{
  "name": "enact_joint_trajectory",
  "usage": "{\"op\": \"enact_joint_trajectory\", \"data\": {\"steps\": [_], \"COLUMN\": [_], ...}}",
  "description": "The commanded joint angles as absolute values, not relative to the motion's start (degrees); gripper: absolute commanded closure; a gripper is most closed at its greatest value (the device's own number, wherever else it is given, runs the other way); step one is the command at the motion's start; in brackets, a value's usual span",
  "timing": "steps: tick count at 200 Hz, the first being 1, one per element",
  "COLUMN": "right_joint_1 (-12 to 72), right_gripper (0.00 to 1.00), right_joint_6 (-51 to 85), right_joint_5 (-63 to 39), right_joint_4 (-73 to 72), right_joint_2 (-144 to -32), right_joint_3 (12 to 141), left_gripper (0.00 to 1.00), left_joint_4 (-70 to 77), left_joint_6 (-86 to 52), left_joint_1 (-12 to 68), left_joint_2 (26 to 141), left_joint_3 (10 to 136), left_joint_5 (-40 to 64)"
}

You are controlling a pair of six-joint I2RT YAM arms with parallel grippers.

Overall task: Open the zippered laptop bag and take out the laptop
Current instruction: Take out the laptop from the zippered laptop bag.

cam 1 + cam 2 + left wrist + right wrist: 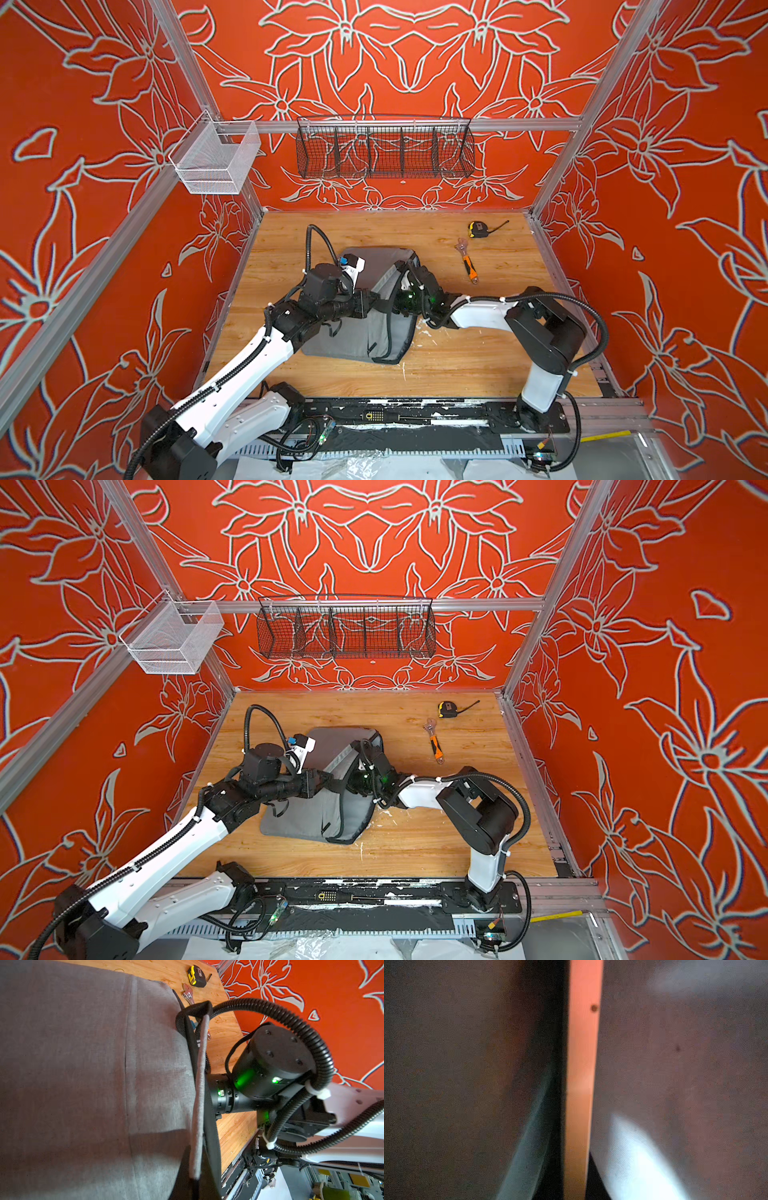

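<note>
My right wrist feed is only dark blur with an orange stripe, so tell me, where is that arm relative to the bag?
Observer: The right arm reaches in under the raised upper layer of the zippered laptop bag.
Operator: Is the laptop out?
Observer: No laptop shows in any view.
Operator: And the left gripper?
Observer: The left gripper is shut, resting at the bag's top panel.

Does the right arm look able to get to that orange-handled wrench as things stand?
Probably yes, though not at once. The wrench lies on the table beside the bag, on the right arm's side, nothing between. That arm reaches into the bag, so it must back out first.
</note>
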State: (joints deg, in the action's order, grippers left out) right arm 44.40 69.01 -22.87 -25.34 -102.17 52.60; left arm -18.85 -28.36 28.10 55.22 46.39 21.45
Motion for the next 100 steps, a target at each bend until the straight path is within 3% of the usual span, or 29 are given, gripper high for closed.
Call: {"op": "enact_joint_trajectory", "data": {"steps": [1, 66, 100], "right_joint_1": [43.62, 37.19, 38.03], "right_gripper": [1.0, 1.0, 1.0], "right_joint_6": [61.64, 60.04, 61.0], "right_joint_5": [-20.35, -23.81, -25.88], "right_joint_4": [-18.76, -15.29, -16.65], "right_joint_2": [-98.15, -90.75, -94.46], "right_joint_3": [54.21, 47.13, 48.04], "left_gripper": [1.0, 1.0, 0.98], "left_joint_4": [-19.61, -18.17, -15.83], "left_joint_6": [-28.14, -28.4, -30.21], "left_joint_1": [27.26, 24.79, 24.73], "left_joint_2": [52.95, 54.31, 56.08], "left_joint_3": [44.97, 43.24, 43.15], "left_joint_5": [19.23, 19.09, 19.43]}}
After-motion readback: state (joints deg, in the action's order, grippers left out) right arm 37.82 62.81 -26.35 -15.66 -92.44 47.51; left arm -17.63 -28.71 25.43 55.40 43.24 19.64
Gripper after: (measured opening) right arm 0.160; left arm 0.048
